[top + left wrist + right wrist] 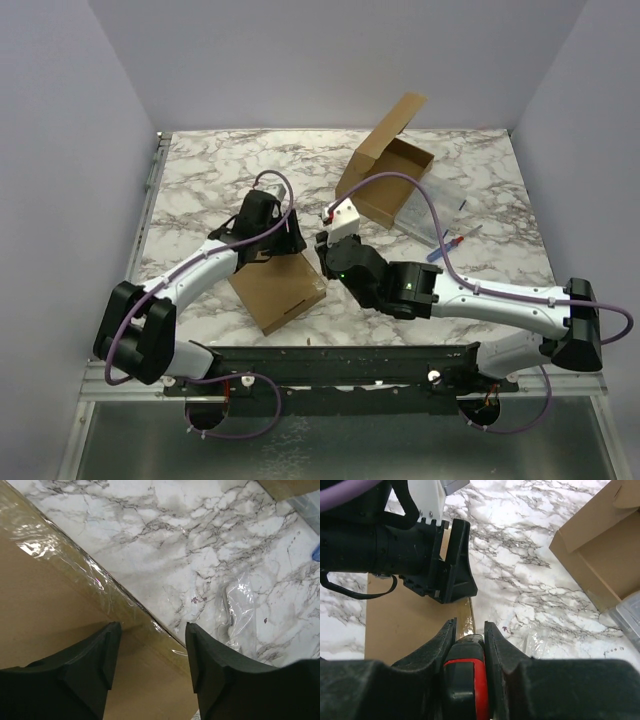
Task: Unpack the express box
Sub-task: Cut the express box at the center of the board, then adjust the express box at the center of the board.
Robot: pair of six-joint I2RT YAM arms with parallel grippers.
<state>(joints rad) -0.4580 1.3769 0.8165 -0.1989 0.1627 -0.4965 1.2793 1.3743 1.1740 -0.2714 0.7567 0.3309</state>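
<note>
1. L gripper (153, 626): jaws apart, nothing held, poised over taped edge of box (280, 290).
2. Box lay flat, taped shut, near-left on bench (200, 180), partly under L gripper.
3. R gripper (470, 625): clamped on red tool (465, 672), tip at box edge, just beside L gripper.
4. Open box (395, 170) sat at the back, well apart.

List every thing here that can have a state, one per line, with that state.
near box: closed, clear tape along its edge.
far box: open, lid standing up.
left gripper: open, empty, over the near box's taped edge.
right gripper: shut on the red tool.
red tool: held, pointing at the near box.
</note>
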